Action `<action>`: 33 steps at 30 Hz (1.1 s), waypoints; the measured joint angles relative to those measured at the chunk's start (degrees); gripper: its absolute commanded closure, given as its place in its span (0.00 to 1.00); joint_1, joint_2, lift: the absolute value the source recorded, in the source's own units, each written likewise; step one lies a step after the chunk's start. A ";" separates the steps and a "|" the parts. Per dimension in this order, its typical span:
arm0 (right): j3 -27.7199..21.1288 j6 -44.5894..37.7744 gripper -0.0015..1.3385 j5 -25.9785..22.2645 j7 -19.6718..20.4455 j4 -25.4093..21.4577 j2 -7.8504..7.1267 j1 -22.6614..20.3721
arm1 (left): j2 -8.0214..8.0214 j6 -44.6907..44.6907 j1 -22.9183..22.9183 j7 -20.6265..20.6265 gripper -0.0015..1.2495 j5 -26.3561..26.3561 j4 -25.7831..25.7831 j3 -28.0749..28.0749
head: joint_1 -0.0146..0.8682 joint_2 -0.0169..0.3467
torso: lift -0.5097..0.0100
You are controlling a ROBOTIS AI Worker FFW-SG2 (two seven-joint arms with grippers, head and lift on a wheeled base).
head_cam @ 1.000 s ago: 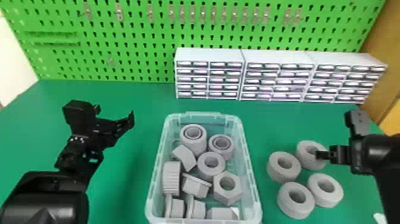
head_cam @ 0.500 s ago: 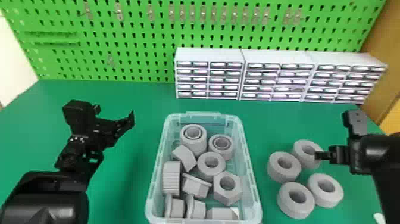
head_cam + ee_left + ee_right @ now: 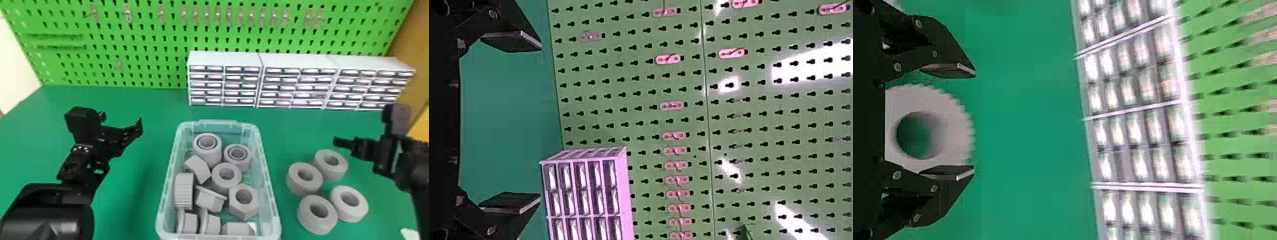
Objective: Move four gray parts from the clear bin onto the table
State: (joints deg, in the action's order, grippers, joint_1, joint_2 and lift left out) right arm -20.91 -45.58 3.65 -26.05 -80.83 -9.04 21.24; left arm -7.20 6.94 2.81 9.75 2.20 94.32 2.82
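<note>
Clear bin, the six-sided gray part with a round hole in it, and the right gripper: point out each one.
Clear bin (image 3: 218,123): head view, on its far rim.
Six-sided gray part (image 3: 244,209): head view, below its hole.
Right gripper (image 3: 973,121): right wrist view, midway between its fingertips.

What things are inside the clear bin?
The clear bin holds gray parts: rings, a hexagonal nut, a ribbed one. Whatever lies beneath them is covered.

the bin (image 3: 269,188) looks like clear, slightly glossy plastic with smooth walls. the parts (image 3: 317,214) have a matt gray plastic look, mostly smooth, one ribbed down its side. the pegboard (image 3: 629,90) has a glossy painted finish, throwing back white glare.
</note>
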 measured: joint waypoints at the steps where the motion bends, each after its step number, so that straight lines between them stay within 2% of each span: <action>1: -0.45 1.08 0.39 -0.97 0.00 -0.95 0.13 -0.58 | 0.00 0.00 0.00 0.00 0.17 0.00 0.04 0.04 | 0.78 0.14 | 0.89; 5: -2.61 4.97 0.39 -4.44 -0.04 -5.50 0.60 -3.11 | 0.00 0.00 0.02 0.00 0.17 0.00 0.40 0.33 | 0.78 0.14 | 0.89; 8: -3.63 6.69 0.39 -6.69 -0.07 -7.91 0.42 -4.70 | 0.00 -0.08 0.29 0.00 0.17 0.00 0.85 0.48 | 0.78 0.14 | 0.89; 13: -5.15 10.17 0.39 -12.56 -0.62 -11.48 -1.52 -7.92 | 0.16 -1.34 1.50 -0.15 0.17 -0.12 1.48 0.55 | 0.78 0.14 | 0.89; 17: -6.12 13.94 0.39 -16.56 -3.59 -13.06 -3.61 -9.89 | 0.78 -2.54 2.05 -0.38 0.17 -0.57 2.29 1.30 | 0.78 0.14 | 0.89; 19: -6.83 15.71 0.39 -17.43 -4.87 -13.22 -3.77 -10.48 | 0.94 -2.81 2.11 -0.42 0.17 -0.84 2.57 1.82 | 0.78 0.14 | 0.89; 23: -9.36 18.94 0.39 -17.91 -8.17 -13.29 -2.60 -11.21 | 1.24 -3.19 2.39 -0.61 0.17 -1.31 2.87 2.35 | 0.78 0.14 | 0.89; 26: -10.81 20.05 0.39 -16.10 -10.19 -13.30 -1.49 -10.81 | 1.37 -3.47 2.48 -0.62 0.17 -2.05 3.18 2.28 | 0.78 0.14 | 0.89; 30: -12.42 21.29 0.39 -12.56 -11.07 -13.26 -0.28 -10.06 | 1.41 -3.64 2.72 -0.62 0.17 -3.17 3.62 2.35 | 0.78 0.14 | 0.89; 33: -13.58 22.22 0.39 -11.50 -11.06 -12.99 0.03 -10.21 | 1.41 -3.68 2.67 -0.64 0.17 -3.36 3.92 2.64 | 0.78 0.14 | 0.89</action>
State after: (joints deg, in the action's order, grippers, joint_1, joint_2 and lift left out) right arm -34.48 -23.35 -7.86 -37.11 -93.81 -9.02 11.03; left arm -5.80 3.26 5.48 9.11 -1.16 98.24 5.47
